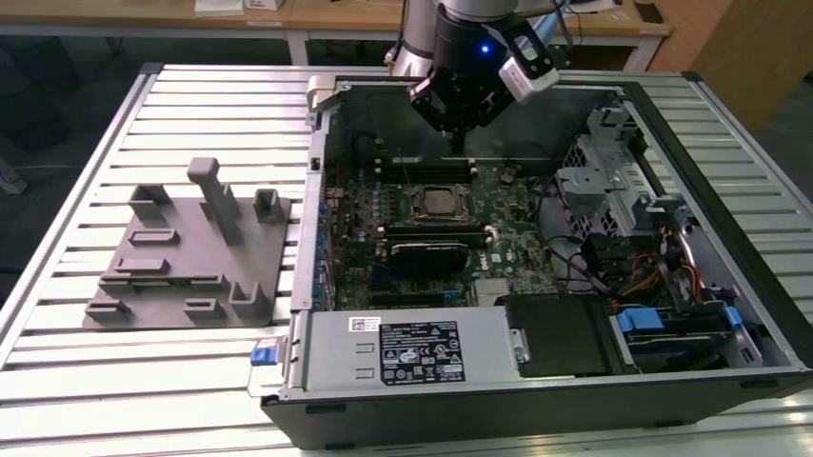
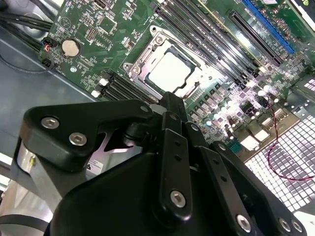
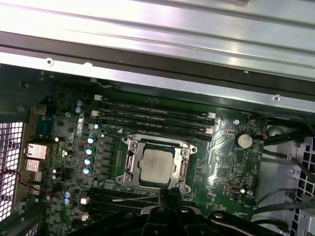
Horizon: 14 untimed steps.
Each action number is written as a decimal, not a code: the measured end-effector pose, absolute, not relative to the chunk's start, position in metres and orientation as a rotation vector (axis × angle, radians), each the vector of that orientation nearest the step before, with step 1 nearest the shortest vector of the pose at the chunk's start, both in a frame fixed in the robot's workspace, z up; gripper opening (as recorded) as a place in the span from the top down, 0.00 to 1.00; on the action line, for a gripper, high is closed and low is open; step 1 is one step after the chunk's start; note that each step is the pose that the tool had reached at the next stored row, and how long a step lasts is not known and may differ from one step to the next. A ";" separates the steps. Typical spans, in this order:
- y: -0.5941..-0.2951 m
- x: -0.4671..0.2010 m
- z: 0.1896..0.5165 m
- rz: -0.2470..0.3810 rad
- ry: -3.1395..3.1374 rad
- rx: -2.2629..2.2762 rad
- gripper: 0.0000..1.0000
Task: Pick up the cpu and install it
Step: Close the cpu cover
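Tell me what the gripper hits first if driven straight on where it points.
Probably the socket frame around the cpu, going by the first wrist view; depth is unclear, so the gripper might land on the cpu itself.

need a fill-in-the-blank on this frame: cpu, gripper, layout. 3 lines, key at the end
1. The cpu lies seated in the ___ of the motherboard.
2. The gripper hangs ___ the motherboard, clear of the cpu.
3. The grey fixture lies on the slatted table, on the exterior view's ___ of the computer case.
Missing words: socket; above; left.
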State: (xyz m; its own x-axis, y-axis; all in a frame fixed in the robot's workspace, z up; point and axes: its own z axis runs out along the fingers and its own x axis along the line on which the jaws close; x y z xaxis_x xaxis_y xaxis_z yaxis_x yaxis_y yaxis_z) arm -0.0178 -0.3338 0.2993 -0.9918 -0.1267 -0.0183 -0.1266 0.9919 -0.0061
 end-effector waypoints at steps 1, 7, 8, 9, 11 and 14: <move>-0.334 -0.018 0.299 -0.008 3.117 -0.198 0.89; -0.334 -0.018 0.298 -0.008 3.117 -0.198 0.89; -0.334 -0.018 0.298 -0.008 3.117 -0.198 0.89; -0.334 -0.018 0.297 -0.007 3.116 -0.198 0.89; -0.334 -0.018 0.296 -0.007 3.116 -0.198 0.89; -0.334 -0.018 0.294 -0.008 3.117 -0.198 0.89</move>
